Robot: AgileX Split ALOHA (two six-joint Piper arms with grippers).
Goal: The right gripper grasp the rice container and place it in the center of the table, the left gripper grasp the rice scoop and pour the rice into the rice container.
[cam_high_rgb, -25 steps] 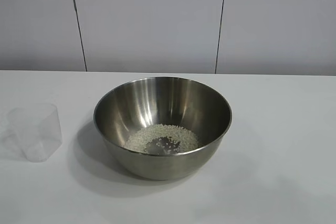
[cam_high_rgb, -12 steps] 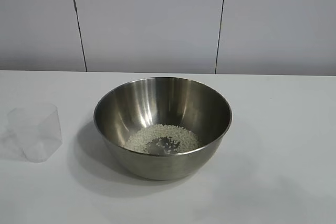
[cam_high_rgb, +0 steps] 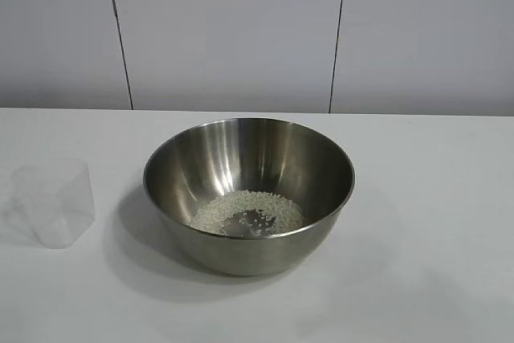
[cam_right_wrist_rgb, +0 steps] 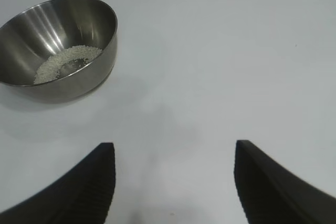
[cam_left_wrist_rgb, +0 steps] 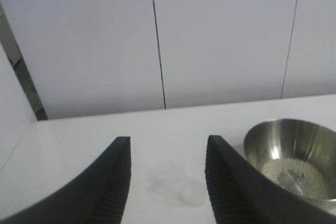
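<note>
A: Nothing has shifted in the exterior view since earlier: rice container (cam_high_rgb: 248, 193) central, rice (cam_high_rgb: 247, 213) inside, rice scoop (cam_high_rgb: 54, 201) on its side and empty at its left.

B: Left wrist view: your left gripper (cam_left_wrist_rgb: 167, 182) gapes empty, scoop beyond. Right wrist view: right gripper (cam_right_wrist_rgb: 173, 182) spread, bowl well apart. Task looks finished.

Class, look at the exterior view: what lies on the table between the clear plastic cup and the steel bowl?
Nothing: only bare white table, crossed by the steel bowl's shadow, separates it from the plastic cup.

Between the earlier exterior pictures and now nothing visibly changes; the rice scoop (cam_high_rgb: 55, 201) shows no shift.
</note>
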